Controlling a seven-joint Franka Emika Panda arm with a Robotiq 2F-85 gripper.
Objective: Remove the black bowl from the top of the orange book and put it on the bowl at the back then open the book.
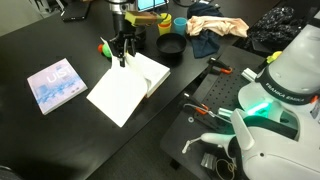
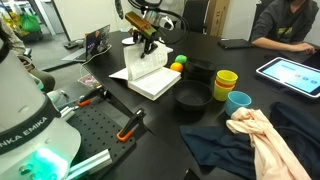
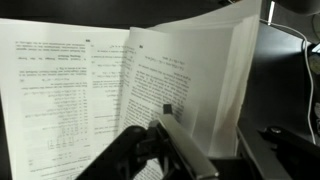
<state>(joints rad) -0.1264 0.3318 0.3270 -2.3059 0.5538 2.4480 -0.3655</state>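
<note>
The orange book (image 1: 120, 95) lies open on the black table, white pages up, and also shows in an exterior view (image 2: 150, 82). In the wrist view its printed pages (image 3: 70, 80) fill the frame, and a thick sheaf stands upright. My gripper (image 1: 125, 52) (image 2: 148, 45) (image 3: 205, 150) is at the book's top edge, its fingers on either side of the upright sheaf and part open. No bowl is on the book. A black bowl (image 1: 170, 47) (image 2: 192, 98) sits beyond the book. I cannot tell whether it is two stacked bowls. Another dark bowl (image 2: 200, 72) sits behind it.
A pale blue-and-white book (image 1: 55, 85) lies apart from the orange book. A yellow cup (image 2: 226, 82), a blue cup (image 2: 238, 102) and crumpled cloth (image 2: 260, 135) lie near the bowls. Small orange and green balls (image 2: 177, 67) sit beside the book. A person (image 2: 285, 25) sits at a tablet (image 2: 290, 72).
</note>
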